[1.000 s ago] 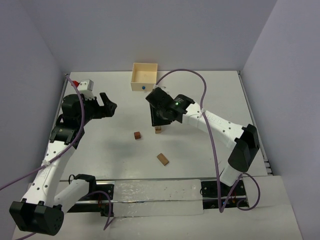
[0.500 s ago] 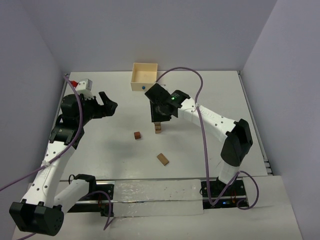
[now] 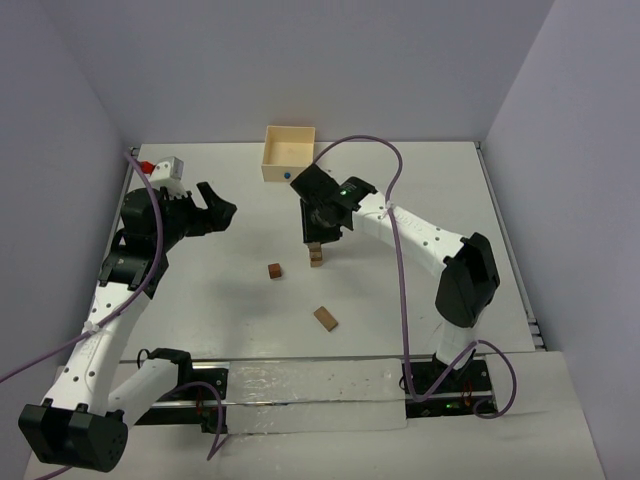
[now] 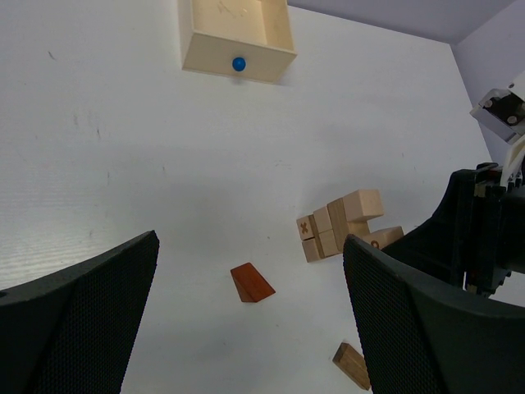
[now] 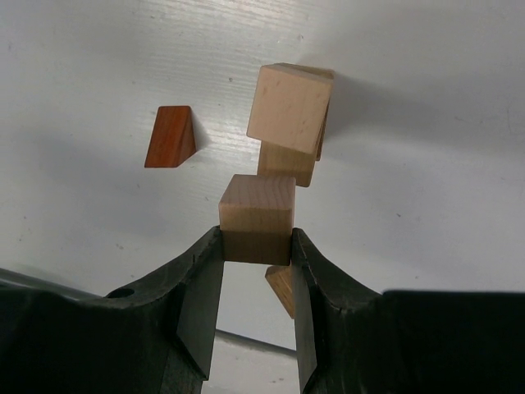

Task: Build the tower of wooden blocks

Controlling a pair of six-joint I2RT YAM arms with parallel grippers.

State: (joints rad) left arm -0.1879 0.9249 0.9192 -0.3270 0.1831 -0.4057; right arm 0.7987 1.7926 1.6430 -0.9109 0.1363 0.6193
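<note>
Right elbow (image 3: 468, 282) has been swung in; the right pincer (image 5: 256, 242) is clamped on a light, slick wood block (image 5: 256, 212) by its flat sides, just by the crooked tower (image 5: 289, 123) mid-worktop (image 3: 420, 200). Left pincer (image 3: 214, 212) is parked wide.

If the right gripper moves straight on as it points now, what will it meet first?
Probably the tower, touched first by the wood block in the right gripper; the gap between them is unclear.

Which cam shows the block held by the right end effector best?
Right wrist: the held block sits centred in the right end effector. Top external hides it under the arm. Left wrist shows the tower; the held block can't be singled out.
</note>
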